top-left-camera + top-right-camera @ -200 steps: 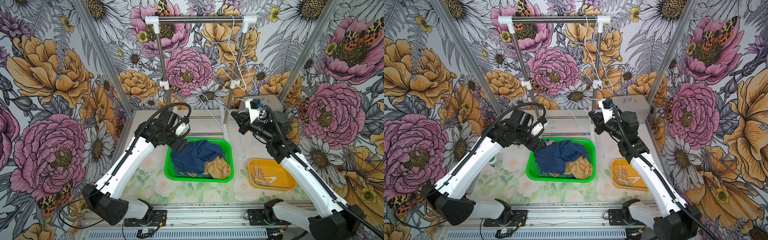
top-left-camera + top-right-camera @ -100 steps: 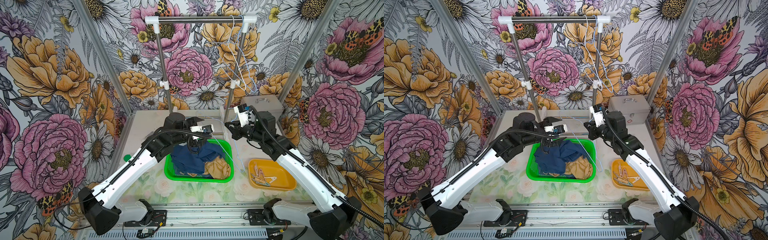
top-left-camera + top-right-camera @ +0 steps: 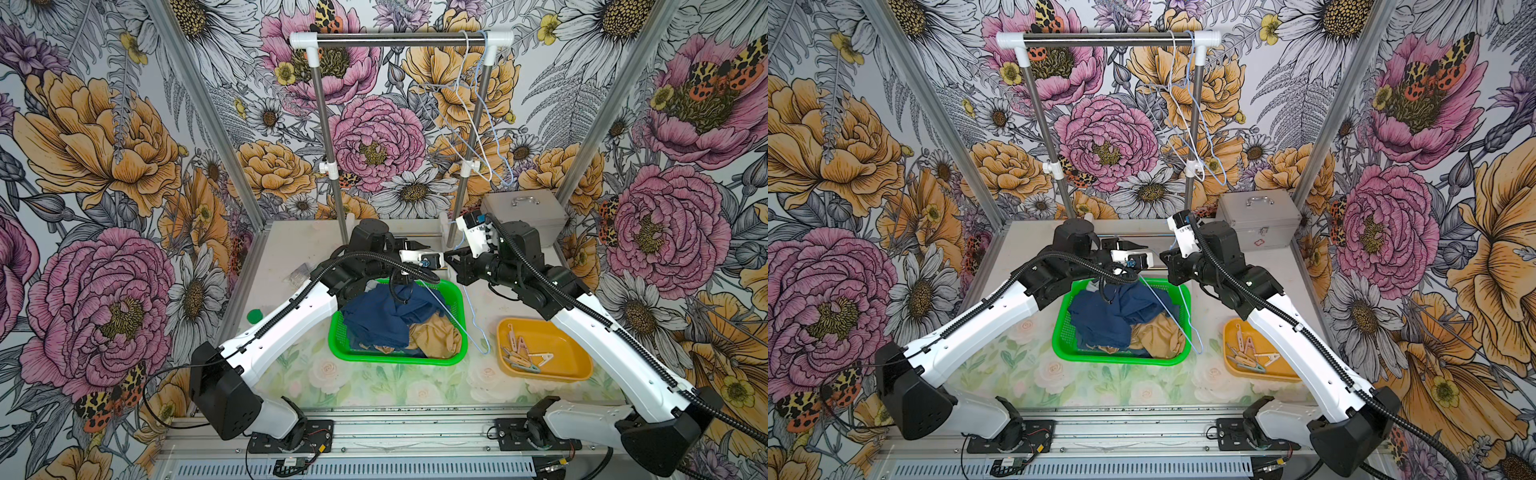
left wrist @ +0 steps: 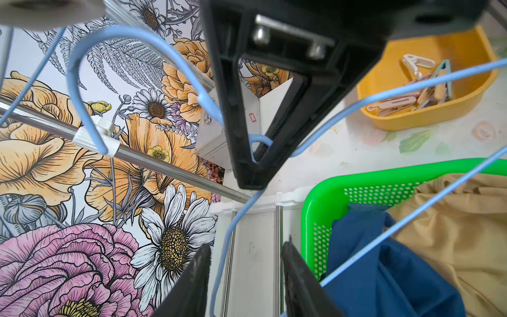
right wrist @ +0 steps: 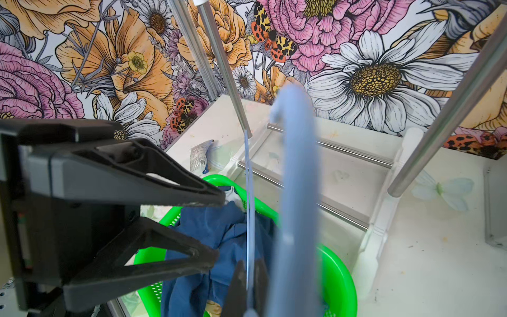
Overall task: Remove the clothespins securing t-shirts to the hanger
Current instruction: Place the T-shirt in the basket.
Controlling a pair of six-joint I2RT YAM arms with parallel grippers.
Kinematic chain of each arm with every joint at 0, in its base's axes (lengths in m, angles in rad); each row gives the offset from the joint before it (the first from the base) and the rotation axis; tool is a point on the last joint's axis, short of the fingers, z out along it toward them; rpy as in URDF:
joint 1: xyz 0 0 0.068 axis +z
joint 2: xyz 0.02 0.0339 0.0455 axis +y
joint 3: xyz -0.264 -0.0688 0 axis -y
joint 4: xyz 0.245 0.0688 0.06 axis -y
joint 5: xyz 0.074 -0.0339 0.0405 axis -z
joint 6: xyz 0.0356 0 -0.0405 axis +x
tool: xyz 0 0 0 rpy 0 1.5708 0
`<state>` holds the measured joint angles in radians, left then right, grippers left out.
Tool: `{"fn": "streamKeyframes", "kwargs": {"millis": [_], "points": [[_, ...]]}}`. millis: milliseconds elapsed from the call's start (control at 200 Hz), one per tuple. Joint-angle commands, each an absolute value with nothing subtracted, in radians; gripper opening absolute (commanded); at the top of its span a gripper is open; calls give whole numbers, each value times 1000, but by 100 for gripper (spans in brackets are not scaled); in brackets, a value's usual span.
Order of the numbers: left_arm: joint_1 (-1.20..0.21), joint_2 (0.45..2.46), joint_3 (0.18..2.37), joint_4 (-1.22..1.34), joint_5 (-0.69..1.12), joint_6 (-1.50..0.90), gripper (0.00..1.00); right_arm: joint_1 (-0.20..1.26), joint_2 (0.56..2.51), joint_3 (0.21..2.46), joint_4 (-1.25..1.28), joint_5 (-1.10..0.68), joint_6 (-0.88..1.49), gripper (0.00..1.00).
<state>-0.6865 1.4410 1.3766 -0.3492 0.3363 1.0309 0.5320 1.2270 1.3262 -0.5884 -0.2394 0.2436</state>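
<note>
My right gripper (image 5: 249, 285) is shut on the thin wire of a light-blue hanger (image 3: 469, 307) behind the green basket's (image 3: 395, 359) back right corner. The held hanger is empty; its hook (image 4: 137, 35) points up. My left gripper (image 4: 247, 274) faces the right gripper (image 3: 455, 259), open, with its fingertips just short of the hanger wire. The t-shirts, navy (image 3: 374, 316) and tan (image 3: 436, 332), lie crumpled in the basket. The clothespins (image 3: 523, 353) lie loose in a yellow tray (image 3: 573, 370) to the right.
A metal clothes rack (image 3: 399, 39) stands at the back, with more wire hangers (image 3: 469, 124) at its right end. A silver case (image 3: 523, 216) sits at the back right. A green cap (image 3: 254, 316) and a small packet (image 3: 299, 274) lie left of the basket.
My left gripper swung from the basket's left side to the held hanger, and its jaws narrowed. The right arm brought the hanger lower and nearer the basket.
</note>
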Motion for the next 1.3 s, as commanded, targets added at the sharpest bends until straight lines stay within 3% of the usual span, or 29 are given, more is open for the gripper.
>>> {"fn": "streamKeyframes", "kwargs": {"millis": [0,375,710,995,1170,1295], "points": [[-669,1440,1410,-321,368,1057,44,543,1235,1367,-606,-238,248,0],[-675,1481,1417,-351,351,1109,38,566,1229,1374,-611,-265,249,0],[-686,1514,1433,-350,339,1117,16,586,1234,1383,-611,-255,240,0],[-684,1504,1427,-351,337,1144,8,588,1227,1377,-612,-247,218,0],[-665,1495,1427,-371,364,1146,7,582,1210,1374,-623,-242,195,34],[-632,1485,1425,-385,414,1130,7,560,1183,1370,-651,-257,186,47]]}}
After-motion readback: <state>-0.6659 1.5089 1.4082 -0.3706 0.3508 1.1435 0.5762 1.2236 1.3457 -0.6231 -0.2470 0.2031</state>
